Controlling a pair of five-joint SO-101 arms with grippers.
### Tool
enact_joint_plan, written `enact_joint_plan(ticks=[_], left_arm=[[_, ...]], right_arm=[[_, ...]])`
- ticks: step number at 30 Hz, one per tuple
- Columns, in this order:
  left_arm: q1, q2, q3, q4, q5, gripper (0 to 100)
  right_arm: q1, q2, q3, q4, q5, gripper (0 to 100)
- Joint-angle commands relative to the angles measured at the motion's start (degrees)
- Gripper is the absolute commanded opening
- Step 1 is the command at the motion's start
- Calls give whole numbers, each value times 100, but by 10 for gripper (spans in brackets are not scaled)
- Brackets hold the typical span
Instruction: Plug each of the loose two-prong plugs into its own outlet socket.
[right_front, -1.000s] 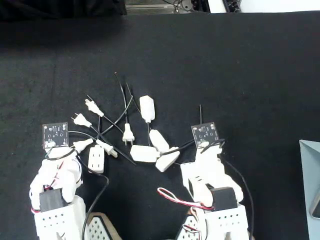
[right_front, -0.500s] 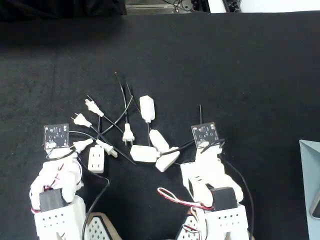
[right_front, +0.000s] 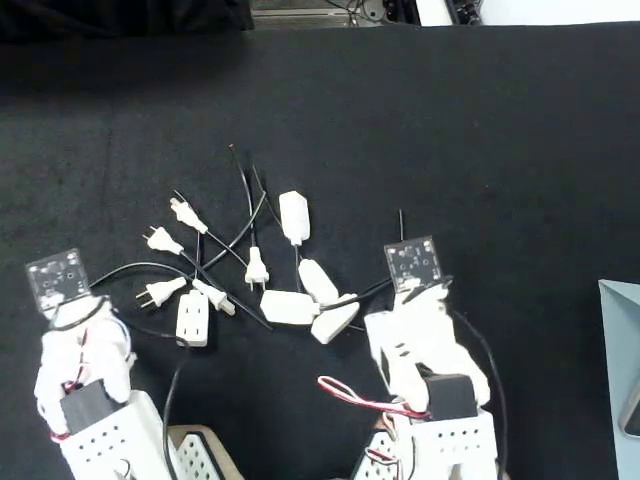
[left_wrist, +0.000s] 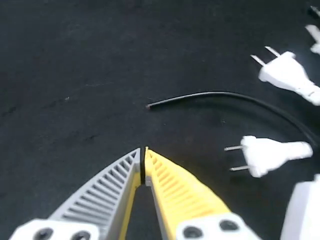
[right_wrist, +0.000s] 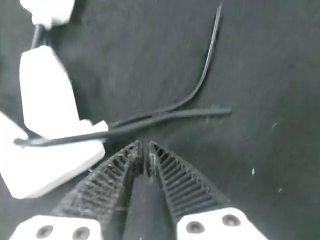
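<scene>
Several white two-prong plugs on black cords lie left of centre, among them one plug (right_front: 160, 293) and another plug (right_front: 257, 268). White outlet sockets lie around them: a left socket (right_front: 192, 317), a far socket (right_front: 294, 216) and a cluster of sockets (right_front: 305, 305). My left gripper (left_wrist: 144, 150) is shut and empty over bare cloth, apart from the nearest plug (left_wrist: 267, 155). My right gripper (right_wrist: 145, 145) is shut and empty, its tips just short of two black cords (right_wrist: 165, 116) and a socket (right_wrist: 50, 167).
The black cloth (right_front: 480, 140) covers the whole table, with open room at the back and right. A grey object (right_front: 622, 350) sits at the right edge. The left arm (right_front: 75, 370) and right arm (right_front: 425, 365) stand at the near edge.
My left arm has swung left, away from the nearest plug, which stays lying on the cloth. The right arm has hardly moved.
</scene>
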Motion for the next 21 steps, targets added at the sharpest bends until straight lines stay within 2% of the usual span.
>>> enact_joint_plan(ticks=[1, 5, 9, 13, 17, 21], left_arm=[[-136, -26, -92, -123, -281, 33], [-136, -26, -57, -123, -677, 33], [-145, -26, 110, -114, -712, 33], [-145, -9, 119, -114, -782, 33], [-145, -18, 119, 88, -1187, 33], [-145, -18, 119, 123, -1231, 33]], right_arm=[[62, -374, -954, 114, -220, 25], [-299, -338, -2026, 510, -448, 25], [-686, 286, -2343, -18, -440, 25], [-993, 1596, -2791, -668, -431, 29], [-1319, 3125, -3749, -844, -475, 33], [-1908, 4699, -4462, -809, -633, 105]])
